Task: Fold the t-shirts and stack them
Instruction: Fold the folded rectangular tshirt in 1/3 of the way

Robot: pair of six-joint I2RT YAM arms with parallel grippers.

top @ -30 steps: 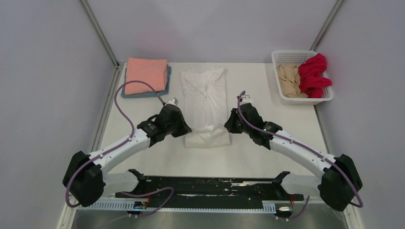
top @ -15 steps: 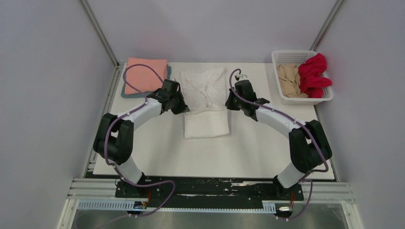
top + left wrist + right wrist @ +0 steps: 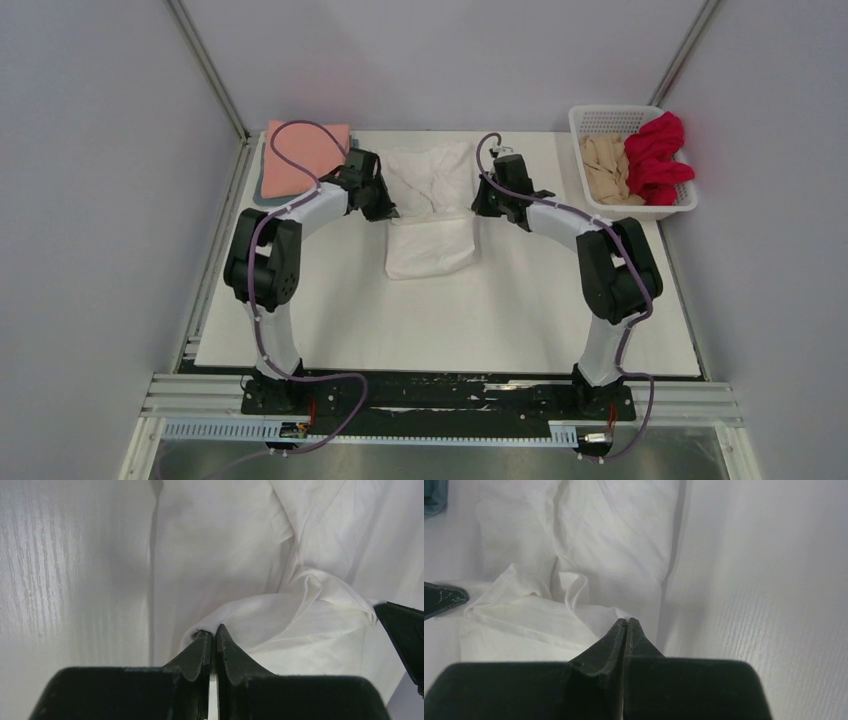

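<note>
**Two corners pinched, one fold half made**

My left pincer (image 3: 211, 630) is closed tight on one corner of the white tee (image 3: 430, 225). My right pincer (image 3: 625, 622) is closed the same way on the opposite corner. The tee lies mid-desk with its long axis running away from my bases, its far end just beyond both tips and equally near either arm. I judge the fold needs a level carry that way. The desk (image 3: 330, 320) is smooth and pale. The salmon pink tee (image 3: 295, 160) crowds my left; the basket (image 3: 610, 112) sits well apart on the right.
</note>
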